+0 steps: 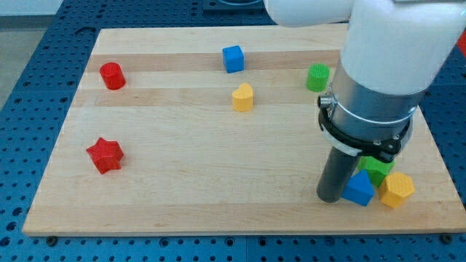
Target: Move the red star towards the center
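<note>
"Where was the red star [105, 155]?"

"Far over at the view's left, alone on the wooden board [218, 189]. My tip [331, 198] was way off at the view's bottom right, just beside the blue block [358, 189]."

"Did you hold anything?"

"No. I had no fingers, only a rod, so nothing was held."

"How should you push well?"

"I think I should go around to the star's left side, then push slowly toward the middle, below the yellow block [242, 97]."

A robotics lab bench is suggested: a pale wooden table [218, 160] is set on a blue perforated mounting plate [29, 87], and a white robot arm [378, 51] is seen at upper right.
</note>
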`<move>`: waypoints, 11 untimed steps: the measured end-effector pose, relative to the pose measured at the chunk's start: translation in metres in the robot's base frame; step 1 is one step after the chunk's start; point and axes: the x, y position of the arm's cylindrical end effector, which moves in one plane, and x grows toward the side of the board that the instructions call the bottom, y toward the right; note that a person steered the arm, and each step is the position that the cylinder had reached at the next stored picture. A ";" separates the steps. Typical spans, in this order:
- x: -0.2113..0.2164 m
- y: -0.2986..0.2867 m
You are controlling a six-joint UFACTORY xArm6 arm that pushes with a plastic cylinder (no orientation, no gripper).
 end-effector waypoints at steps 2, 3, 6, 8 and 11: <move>-0.011 -0.088; -0.032 -0.165; -0.113 -0.308; -0.062 -0.417; -0.091 -0.242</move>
